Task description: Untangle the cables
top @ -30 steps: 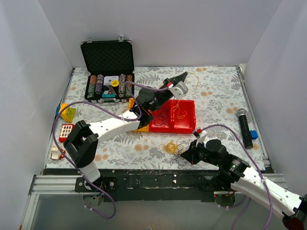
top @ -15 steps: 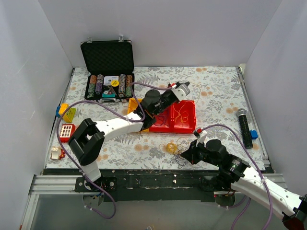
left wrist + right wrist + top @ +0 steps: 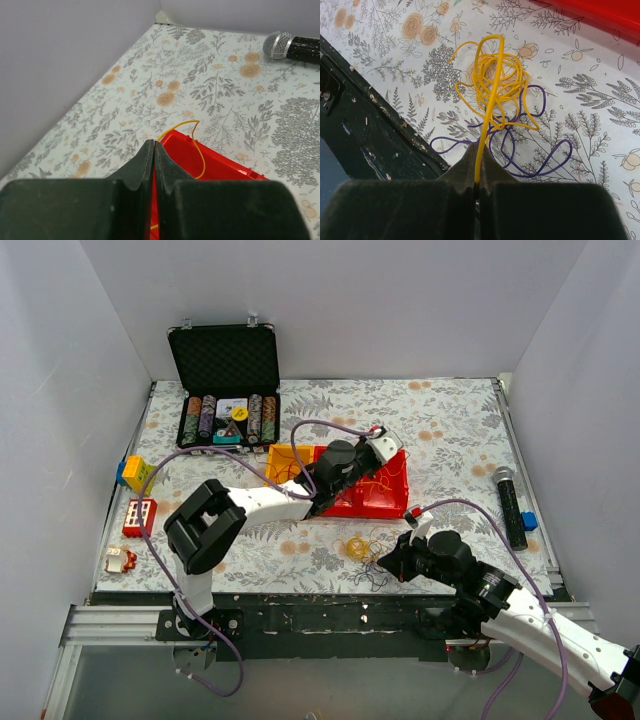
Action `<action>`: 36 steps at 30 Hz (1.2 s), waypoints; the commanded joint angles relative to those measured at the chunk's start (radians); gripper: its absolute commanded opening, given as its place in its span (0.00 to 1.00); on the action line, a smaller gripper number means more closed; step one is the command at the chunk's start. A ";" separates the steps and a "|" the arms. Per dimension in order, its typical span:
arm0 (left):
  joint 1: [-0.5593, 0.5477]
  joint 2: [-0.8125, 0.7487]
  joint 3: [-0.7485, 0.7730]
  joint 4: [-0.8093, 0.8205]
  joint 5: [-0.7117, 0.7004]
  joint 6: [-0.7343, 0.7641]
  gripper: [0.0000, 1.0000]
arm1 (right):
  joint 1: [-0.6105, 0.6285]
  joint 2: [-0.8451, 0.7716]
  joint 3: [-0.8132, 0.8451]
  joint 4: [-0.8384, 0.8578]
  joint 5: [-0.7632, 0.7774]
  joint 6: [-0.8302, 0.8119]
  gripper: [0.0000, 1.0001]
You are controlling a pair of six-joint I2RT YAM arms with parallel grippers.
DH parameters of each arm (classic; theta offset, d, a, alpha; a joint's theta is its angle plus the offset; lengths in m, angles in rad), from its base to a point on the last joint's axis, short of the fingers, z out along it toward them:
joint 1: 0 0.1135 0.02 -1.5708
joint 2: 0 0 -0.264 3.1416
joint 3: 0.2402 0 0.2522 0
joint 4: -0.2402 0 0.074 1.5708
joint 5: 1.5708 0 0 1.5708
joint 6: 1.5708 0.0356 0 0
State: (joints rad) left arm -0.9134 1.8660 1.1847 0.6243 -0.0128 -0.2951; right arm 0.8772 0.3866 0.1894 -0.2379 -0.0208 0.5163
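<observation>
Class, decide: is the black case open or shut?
Open: the case has its lid raised, showing foam lining and rows of chips.

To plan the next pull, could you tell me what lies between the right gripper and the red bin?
Yellow wire and purple wire, tangled on the flowered cloth, as the right wrist view shows; the right gripper pinches the yellow.

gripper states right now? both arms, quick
left gripper: jaws closed, apparently pinching a yellow wire over the red bin.
right gripper: jaws closed on a strand of the yellow cable bundle.
</observation>
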 commanded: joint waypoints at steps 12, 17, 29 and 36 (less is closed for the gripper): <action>-0.044 0.137 0.361 -0.477 -0.248 -0.274 0.00 | 0.003 -0.009 0.047 0.009 0.016 0.005 0.01; -0.042 0.128 0.372 -0.430 -0.152 -0.429 0.00 | 0.003 -0.012 0.045 0.009 0.015 0.007 0.01; -0.015 0.122 0.308 -0.356 -0.137 -0.512 0.00 | 0.003 -0.012 0.044 0.012 0.016 0.007 0.01; 0.005 0.136 0.253 -0.340 -0.205 -0.379 0.00 | 0.003 -0.006 0.041 0.015 0.016 0.005 0.01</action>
State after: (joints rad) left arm -0.9188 2.0235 1.4471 0.2703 -0.1600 -0.7578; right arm 0.8776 0.3851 0.1894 -0.2386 -0.0135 0.5201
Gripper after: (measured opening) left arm 0.008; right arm 0.029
